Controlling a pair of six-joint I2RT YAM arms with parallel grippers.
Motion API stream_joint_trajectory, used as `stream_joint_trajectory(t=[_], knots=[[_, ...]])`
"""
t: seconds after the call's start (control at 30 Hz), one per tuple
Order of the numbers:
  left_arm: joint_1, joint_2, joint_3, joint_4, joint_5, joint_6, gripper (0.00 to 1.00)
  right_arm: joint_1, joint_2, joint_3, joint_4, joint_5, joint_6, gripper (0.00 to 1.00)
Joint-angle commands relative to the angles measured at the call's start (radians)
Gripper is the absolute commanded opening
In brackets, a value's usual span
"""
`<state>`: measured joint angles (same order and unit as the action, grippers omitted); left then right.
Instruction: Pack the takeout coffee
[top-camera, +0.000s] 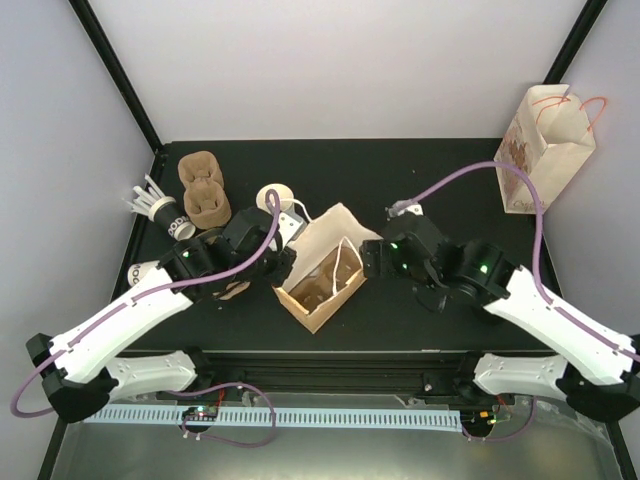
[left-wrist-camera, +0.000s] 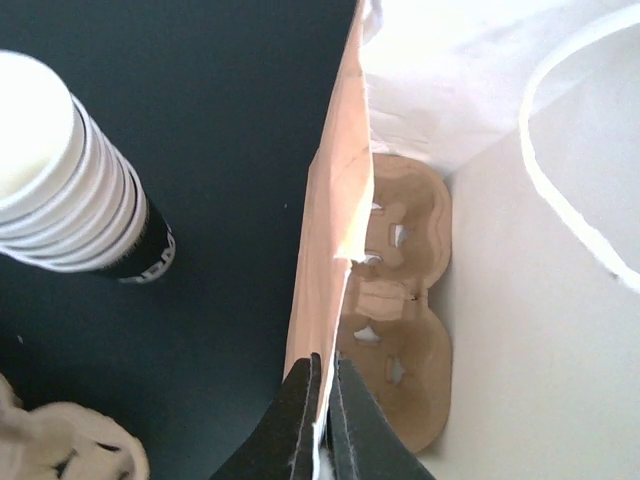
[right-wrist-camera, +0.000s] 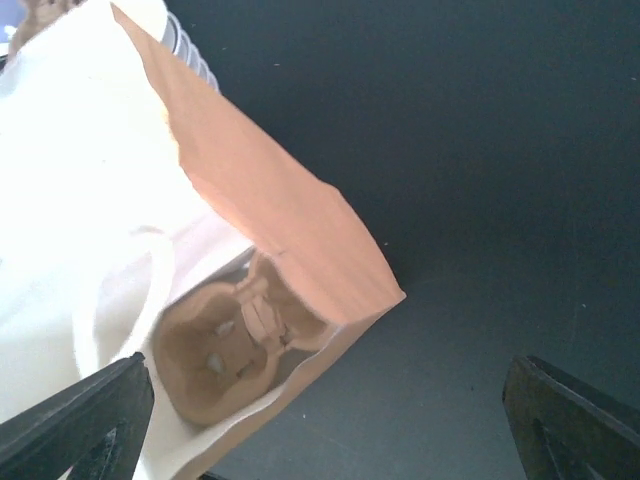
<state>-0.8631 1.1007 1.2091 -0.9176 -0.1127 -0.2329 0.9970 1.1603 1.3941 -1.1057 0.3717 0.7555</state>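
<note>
Beneath the bag (top-camera: 335, 228), table (top-camera: 350, 170): black, carrying everything listed here.
Left arm (top-camera: 130, 310): white and black, reaching in to the bag's left wall.
Right arm (top-camera: 560, 320): white and black, ending just beside the bag's right side.
Bag: brown paper outside and white inside, with white handles. Its open mouth is turned up to the top camera.
Gift bag (top-camera: 545, 150): patterned, with red handles. It is well apart from the bag, to its right and farther back.
Carrier stack (top-camera: 203, 190): brown pulp, left of the bag and farther back, well apart from it.
Carrier (left-wrist-camera: 400, 310): brown pulp, lying at the bottom inside the bag, its wells bare.
Cup stack (left-wrist-camera: 70, 190): nested white cups with a dark band at the base, on the table near the bag's left wall and apart from it.
Tipped cups (top-camera: 165, 215): white with a dark band, on their side well left of the bag, with white sticks (top-camera: 143, 195) at the mouth.
Lone cup (top-camera: 140, 272): banded, lying well left of the bag, partly hidden by the left arm.
Left tool (left-wrist-camera: 322, 365): fingers pressed together, pinching the top edge of the bag's left wall.
Right tool (right-wrist-camera: 330, 365): fingers spread wide, gripping nothing, with the bag's right corner showing between them.
</note>
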Motion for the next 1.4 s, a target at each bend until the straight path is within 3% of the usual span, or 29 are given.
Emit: stream_joint_trajectory(t=[0.0, 0.2, 0.37, 0.5, 0.67, 0.83, 1.07, 1.23, 1.37], knots=[[-0.022, -0.063, 0.029, 0.080, -0.041, 0.194, 0.02, -0.004, -0.135, -0.146, 0.204, -0.066, -0.144, 0.98], [-0.086, -0.152, -0.121, 0.216, -0.102, 0.312, 0.02, -0.005, -0.290, -0.370, 0.360, -0.166, -0.241, 0.94], [-0.184, -0.212, -0.210, 0.295, -0.219, 0.330, 0.02, -0.005, -0.289, -0.440, 0.316, -0.235, -0.224, 0.93], [-0.280, -0.254, -0.280, 0.394, -0.298, 0.371, 0.02, 0.006, -0.313, -0.589, 0.404, -0.331, -0.205, 0.91], [-0.383, -0.253, -0.311, 0.477, -0.332, 0.365, 0.01, 0.054, -0.432, -0.803, 0.570, -0.281, -0.192, 0.90], [-0.439, -0.216, -0.318, 0.502, -0.376, 0.351, 0.02, 0.068, -0.512, -0.886, 0.620, -0.255, -0.185, 0.94], [-0.438, -0.121, -0.253, 0.469, -0.444, 0.281, 0.02, 0.067, -0.485, -0.796, 0.567, -0.207, -0.205, 1.00], [-0.404, -0.030, -0.094, 0.346, -0.454, 0.176, 0.02, 0.066, -0.503, -0.590, 0.460, -0.081, -0.147, 1.00], [-0.323, 0.035, 0.015, 0.275, -0.364, 0.100, 0.01, 0.055, -0.451, -0.418, 0.354, 0.014, -0.164, 1.00]])
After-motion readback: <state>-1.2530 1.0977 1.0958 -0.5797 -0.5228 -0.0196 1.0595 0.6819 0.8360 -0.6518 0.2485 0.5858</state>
